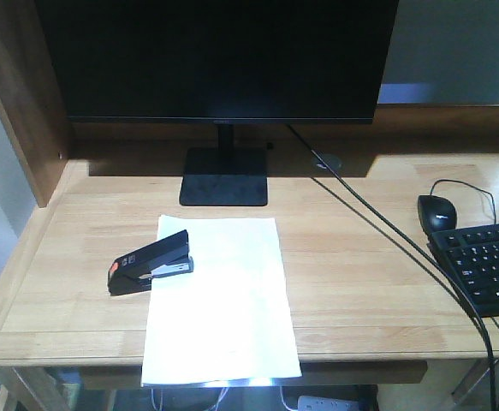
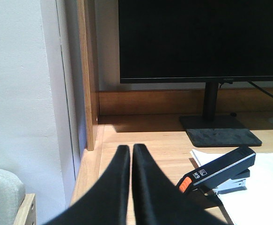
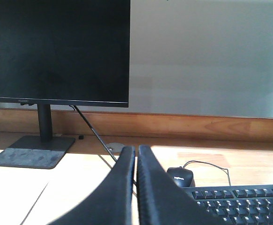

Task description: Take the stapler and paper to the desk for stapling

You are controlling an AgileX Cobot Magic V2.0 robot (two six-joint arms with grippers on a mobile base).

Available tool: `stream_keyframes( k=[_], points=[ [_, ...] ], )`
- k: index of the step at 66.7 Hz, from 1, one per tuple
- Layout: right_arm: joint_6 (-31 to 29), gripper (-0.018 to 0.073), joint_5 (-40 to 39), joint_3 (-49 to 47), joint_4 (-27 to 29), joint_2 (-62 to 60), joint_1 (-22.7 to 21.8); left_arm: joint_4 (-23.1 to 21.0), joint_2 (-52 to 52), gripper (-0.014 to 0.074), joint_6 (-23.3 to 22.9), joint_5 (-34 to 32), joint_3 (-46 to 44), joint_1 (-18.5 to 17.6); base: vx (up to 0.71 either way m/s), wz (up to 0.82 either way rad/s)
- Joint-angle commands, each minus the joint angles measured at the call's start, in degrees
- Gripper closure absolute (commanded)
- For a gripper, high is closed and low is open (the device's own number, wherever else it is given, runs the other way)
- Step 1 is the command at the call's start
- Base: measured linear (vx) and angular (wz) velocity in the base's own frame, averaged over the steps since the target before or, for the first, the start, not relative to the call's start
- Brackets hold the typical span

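The paper (image 1: 219, 300) lies in the lower middle of the front view on the table (image 1: 360, 282), its near edge hanging past the table's front rim. The stapler (image 1: 151, 264) rests on the paper's left edge, orange end toward the left. A monitor (image 1: 219, 60) stands behind at the top. At right sit a mouse (image 1: 437, 211) and a keyboard (image 1: 487, 265). The left gripper (image 2: 130, 152) and right gripper (image 3: 136, 152) both have jaws closed, holding nothing.
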Motion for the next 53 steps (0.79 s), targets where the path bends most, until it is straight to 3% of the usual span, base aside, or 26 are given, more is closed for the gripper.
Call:
stream_keyframes(
  k=[1, 53],
  points=[
    [-0.52, 0.0569, -4.47, 1.24, -0.33, -0.5, -0.42, -0.31, -0.81, 0.0603, 0.0, -4.35, 0.77, 0.03, 0.0, 0.0],
    [-0.52, 0.0569, -4.47, 1.24, -0.33, -0.5, -0.42, -0.31, -0.81, 0.0603, 0.0, -4.35, 0.77, 0.03, 0.0, 0.0]
  ],
)
